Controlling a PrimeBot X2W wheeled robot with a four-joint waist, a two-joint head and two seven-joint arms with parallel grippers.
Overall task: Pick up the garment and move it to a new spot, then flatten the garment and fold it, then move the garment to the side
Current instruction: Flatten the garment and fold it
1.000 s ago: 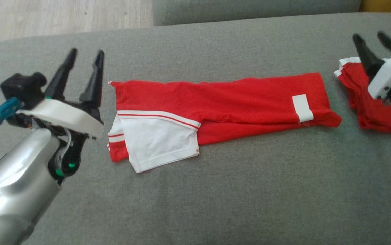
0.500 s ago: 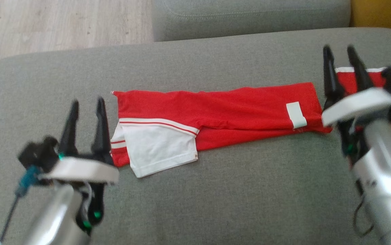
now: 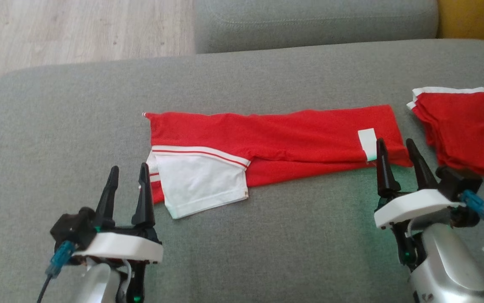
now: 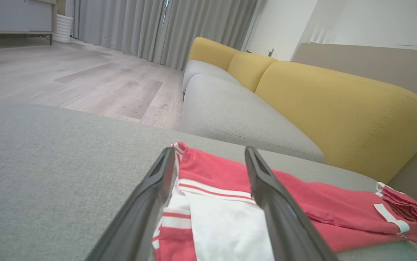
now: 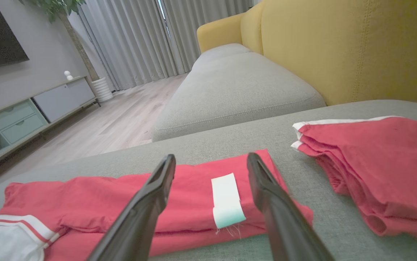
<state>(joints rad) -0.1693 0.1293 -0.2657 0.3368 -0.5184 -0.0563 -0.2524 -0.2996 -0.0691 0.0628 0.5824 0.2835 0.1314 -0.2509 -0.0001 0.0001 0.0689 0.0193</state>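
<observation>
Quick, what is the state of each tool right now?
Left tool: open, holding nothing.
Right tool: open, holding nothing.

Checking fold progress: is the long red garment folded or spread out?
Folded, partly: the garment lies as a narrow strip with red layers overlapping along its length, a white panel lying over its left end.

We see the garment [image 3: 275,134] as thin red cloth with a fine mesh grain and a smooth white panel, on a sofa [image 3: 267,235] of matt grey woven fabric. The left claw [image 3: 129,167] and right claw [image 3: 394,142] look to us like matt dark plastic on smooth white plastic, the forearm [image 3: 448,269] glossy silver, the floor [image 3: 78,29] pale wood.
</observation>
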